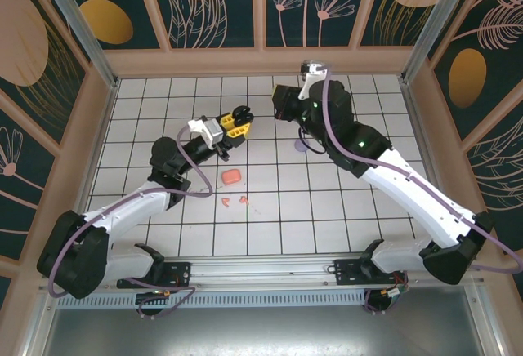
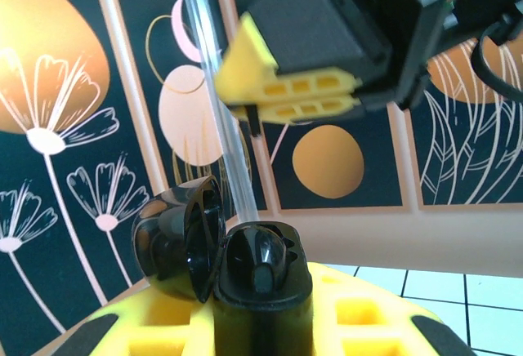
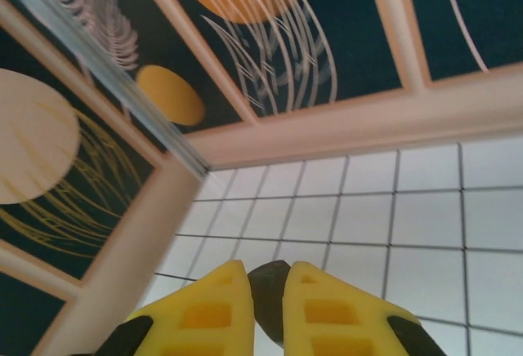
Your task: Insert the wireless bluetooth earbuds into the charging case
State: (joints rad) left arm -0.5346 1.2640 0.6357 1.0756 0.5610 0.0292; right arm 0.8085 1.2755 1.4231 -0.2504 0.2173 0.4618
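Observation:
My left gripper point(image 1: 235, 124) is shut on a black charging case point(image 2: 263, 291), held upright with its lid point(image 2: 176, 238) hinged open to the left. A dark rounded shape sits in the case's opening; I cannot tell whether it is an earbud. My right gripper point(image 3: 266, 281) is shut on a small black earbud point(image 3: 268, 299), pinched between its yellow fingers. In the left wrist view the right gripper point(image 2: 239, 99) hangs above the open case, a little apart. Two salmon-orange earbuds point(image 1: 234, 202) lie on the tiled floor beside a salmon-orange case point(image 1: 230, 175).
A small lavender object point(image 1: 301, 149) lies partly under the right arm. The white tiled floor point(image 1: 343, 201) is walled by patterned panels with a wooden border. The two arms meet over the middle rear of the floor.

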